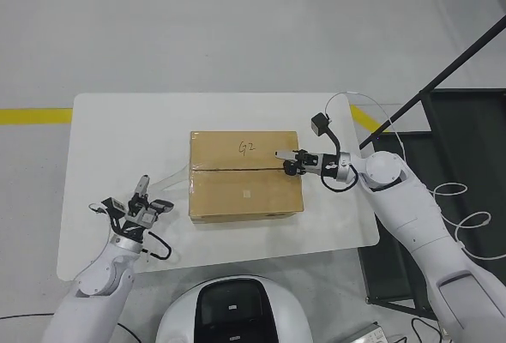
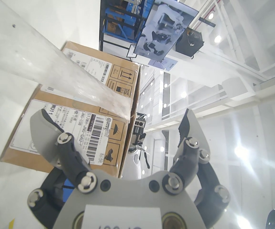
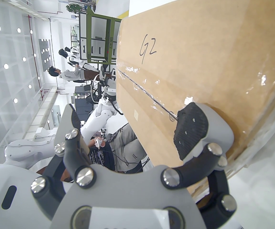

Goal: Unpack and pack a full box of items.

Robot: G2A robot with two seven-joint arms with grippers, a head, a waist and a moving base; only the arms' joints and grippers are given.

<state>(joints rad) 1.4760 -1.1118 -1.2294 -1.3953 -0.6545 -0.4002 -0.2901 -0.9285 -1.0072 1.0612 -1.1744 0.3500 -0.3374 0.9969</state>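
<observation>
1. Top view: the cardboard box (image 1: 246,176) sits shut in the middle of the white table (image 1: 107,129), its long axis running left to right. The taped seam (image 1: 236,169) follows that axis. The right gripper (image 1: 289,163) is at the seam's right end with its fingers apart. The left gripper (image 1: 141,204), also spread, sits near-left of the box and apart from it. A clear tape strip (image 1: 174,177) trails from the box's left end toward that gripper. The right arm looks much the better placed to work the seam.

2. Left wrist view: both fingers stand wide apart with nothing between them. The box's labelled end face lies ahead of them, with the tape strip (image 2: 56,72) running off its top edge. Whether the strip clings to a finger cannot be told.

3. Right wrist view: the gripper (image 3: 127,125) is open. One ribbed pad (image 3: 192,129) lies at the seam's end, on or just over the box top; contact is unclear. The other finger hangs clear of the box. The shut flaps hide the contents, and the box's right end is cut off.
</observation>
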